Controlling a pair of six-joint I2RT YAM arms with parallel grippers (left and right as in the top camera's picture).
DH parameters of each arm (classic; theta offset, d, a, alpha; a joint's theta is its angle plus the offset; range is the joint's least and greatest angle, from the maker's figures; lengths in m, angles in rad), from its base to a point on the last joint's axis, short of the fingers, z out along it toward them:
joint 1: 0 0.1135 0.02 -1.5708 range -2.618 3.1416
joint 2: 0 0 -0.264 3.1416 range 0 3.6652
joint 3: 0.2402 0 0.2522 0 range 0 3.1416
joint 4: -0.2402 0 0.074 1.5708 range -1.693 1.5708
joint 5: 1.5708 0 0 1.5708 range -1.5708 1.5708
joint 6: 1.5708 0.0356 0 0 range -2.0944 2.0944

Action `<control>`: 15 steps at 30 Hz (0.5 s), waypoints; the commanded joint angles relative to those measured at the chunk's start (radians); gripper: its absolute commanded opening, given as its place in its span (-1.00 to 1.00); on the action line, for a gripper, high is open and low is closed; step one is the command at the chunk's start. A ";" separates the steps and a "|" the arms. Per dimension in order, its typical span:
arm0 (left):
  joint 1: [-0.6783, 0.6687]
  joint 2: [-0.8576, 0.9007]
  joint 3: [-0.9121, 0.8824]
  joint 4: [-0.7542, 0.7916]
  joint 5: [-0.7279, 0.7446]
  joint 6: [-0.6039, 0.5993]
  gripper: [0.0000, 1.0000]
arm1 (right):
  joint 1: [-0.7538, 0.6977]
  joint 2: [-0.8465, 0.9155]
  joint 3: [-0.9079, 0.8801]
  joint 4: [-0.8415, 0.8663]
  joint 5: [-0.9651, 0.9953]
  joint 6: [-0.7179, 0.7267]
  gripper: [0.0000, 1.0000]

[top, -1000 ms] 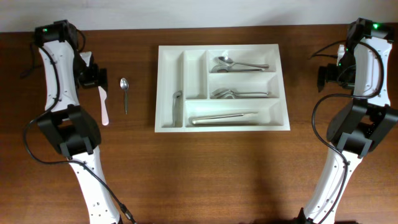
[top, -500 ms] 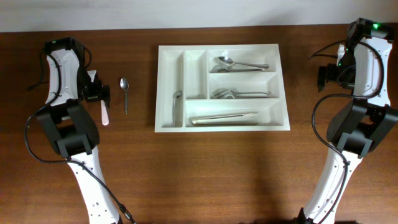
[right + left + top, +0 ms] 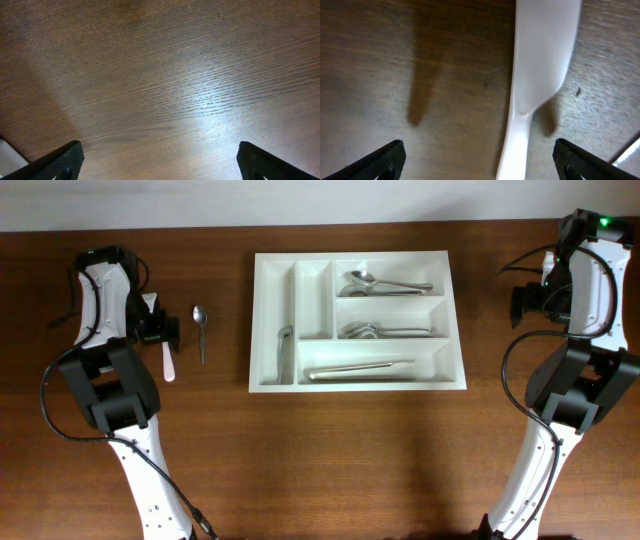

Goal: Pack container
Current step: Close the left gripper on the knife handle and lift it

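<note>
Since a second ago, the left arm has swung its wrist toward the near edge of the surface (image 3: 350, 450), so the left pincer (image 3: 160, 330) now hangs over the middle of the white plastic utensil (image 3: 167, 362). More of that utensil's far end was in view earlier. The right arm has not shifted.

Seen from the left wrist, the left pincer (image 3: 482, 160) stands released, with its black fingertips (image 3: 382, 161) wide apart on either side of the white plastic utensil (image 3: 540, 60) and touching nothing. A metal teaspoon (image 3: 201, 330) lies just beside it, bowl pointing away.

The container (image 3: 358, 385) sits flat at the centre of the surface, well apart from both arms. Its top long compartment holds spoons (image 3: 385, 282), the middle one holds forks (image 3: 385, 331), and the lowest holds long metal pieces (image 3: 360, 368). One metal piece (image 3: 284, 352) lies in the outer narrow slot.

Off to the side, the right pincer (image 3: 525, 300) is also released. Its wrist view shows only bare wood between the spread tips (image 3: 60, 161). A green lamp (image 3: 603, 222) glows on that arm.
</note>
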 commanded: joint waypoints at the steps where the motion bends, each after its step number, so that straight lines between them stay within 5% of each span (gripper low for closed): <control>1: 0.003 0.001 -0.045 0.023 0.015 -0.013 0.92 | -0.003 -0.042 0.002 0.000 0.009 0.001 0.97; 8: 0.003 0.001 -0.104 0.050 0.015 -0.013 0.79 | -0.003 -0.042 0.001 0.000 0.009 0.001 0.97; 12: 0.003 0.001 -0.104 0.057 0.015 -0.013 0.27 | -0.003 -0.042 0.002 0.000 0.009 0.001 0.97; 15: 0.003 0.001 -0.104 0.058 0.015 -0.013 0.18 | -0.003 -0.042 0.001 0.000 0.009 0.001 0.97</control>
